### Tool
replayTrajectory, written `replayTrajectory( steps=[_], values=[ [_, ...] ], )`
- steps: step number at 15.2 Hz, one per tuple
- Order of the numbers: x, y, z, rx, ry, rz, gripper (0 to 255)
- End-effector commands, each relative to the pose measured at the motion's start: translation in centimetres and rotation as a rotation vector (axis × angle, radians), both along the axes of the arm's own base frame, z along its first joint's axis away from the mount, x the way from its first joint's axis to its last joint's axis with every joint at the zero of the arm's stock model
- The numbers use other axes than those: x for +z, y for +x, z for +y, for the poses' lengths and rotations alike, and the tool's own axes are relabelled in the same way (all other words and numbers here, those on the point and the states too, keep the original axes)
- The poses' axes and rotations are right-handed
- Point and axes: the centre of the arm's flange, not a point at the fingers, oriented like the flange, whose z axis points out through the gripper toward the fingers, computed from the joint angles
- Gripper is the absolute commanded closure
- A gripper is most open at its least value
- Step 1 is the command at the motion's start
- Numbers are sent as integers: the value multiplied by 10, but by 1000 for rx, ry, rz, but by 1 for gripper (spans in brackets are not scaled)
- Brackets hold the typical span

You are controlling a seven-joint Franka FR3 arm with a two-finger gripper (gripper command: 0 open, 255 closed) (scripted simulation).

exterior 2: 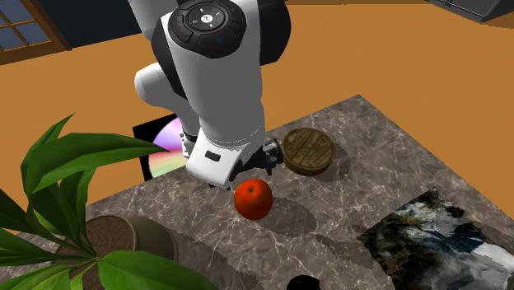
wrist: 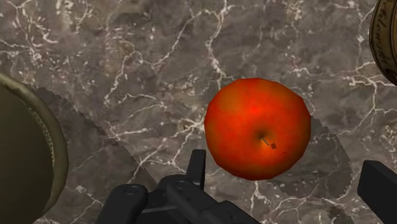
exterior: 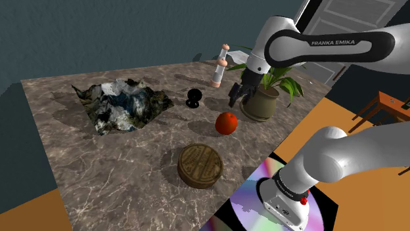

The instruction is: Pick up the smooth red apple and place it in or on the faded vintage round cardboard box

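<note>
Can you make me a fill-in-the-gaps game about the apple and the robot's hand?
The apple is coloured ___. The gripper over it is ___, not shut. The round box near the apple is ___ in colour.
Missing words: red, open, brown.

Light is moderate and even, probably falling from overhead. On the marble surface [exterior: 79, 164] soft grey shadows pool beside the apple [exterior: 227, 123] and the round box [exterior: 200, 165]. In the wrist view a broad shadow with a stepped, jagged edge crosses the stone. The apple's skin carries a mild orange glow. The white arm [exterior: 328, 46] shines brightly against a dim wall [exterior: 98, 33].
</note>
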Motion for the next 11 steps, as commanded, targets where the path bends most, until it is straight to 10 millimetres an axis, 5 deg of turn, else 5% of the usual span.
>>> replayTrajectory(
  steps=[1, 6, 11],
  values=[
    [-12, 0, 3, -2, 3, 3, 0],
    [-41, -2, 6, -2, 3, 3, 0],
    [-41, -2, 6, -2, 3, 3, 0]
  ],
)
